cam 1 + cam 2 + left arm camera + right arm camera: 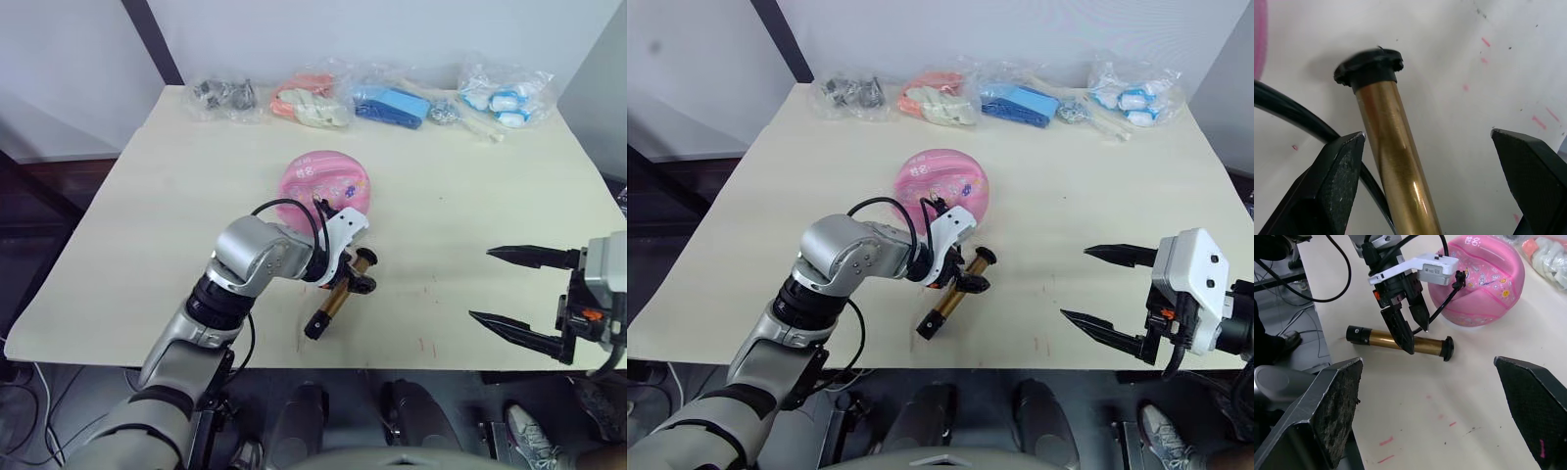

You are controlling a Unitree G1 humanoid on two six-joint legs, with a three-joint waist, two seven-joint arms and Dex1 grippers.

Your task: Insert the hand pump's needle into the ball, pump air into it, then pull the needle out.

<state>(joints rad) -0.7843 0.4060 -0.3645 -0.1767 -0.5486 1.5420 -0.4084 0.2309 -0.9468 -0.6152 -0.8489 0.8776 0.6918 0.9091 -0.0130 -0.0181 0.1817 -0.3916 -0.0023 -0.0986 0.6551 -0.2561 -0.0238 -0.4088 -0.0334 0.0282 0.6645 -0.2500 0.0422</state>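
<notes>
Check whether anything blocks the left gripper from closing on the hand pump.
Nothing visible does. The left gripper is open, its fingers straddling the hand pump, which lies flat on the table. The thin black hose runs beside the barrel near one finger and might get pinched.

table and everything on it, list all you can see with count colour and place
table: one, pale wood, carries everything
ball: one, pink with small prints, looks partly flat, middle of the table
hand pump: one, gold barrel with black ends, lying flat on the near side of the ball
hose: one, thin and black, runs from the pump up to the ball
plastic bags: four, clear, holding grey, orange and white, blue, and blue and white items, in a row along the far edge
left end effector: one, black fingers open, one on each side of the pump barrel
right end effector: one, black fingers open, over the table's near right part
</notes>
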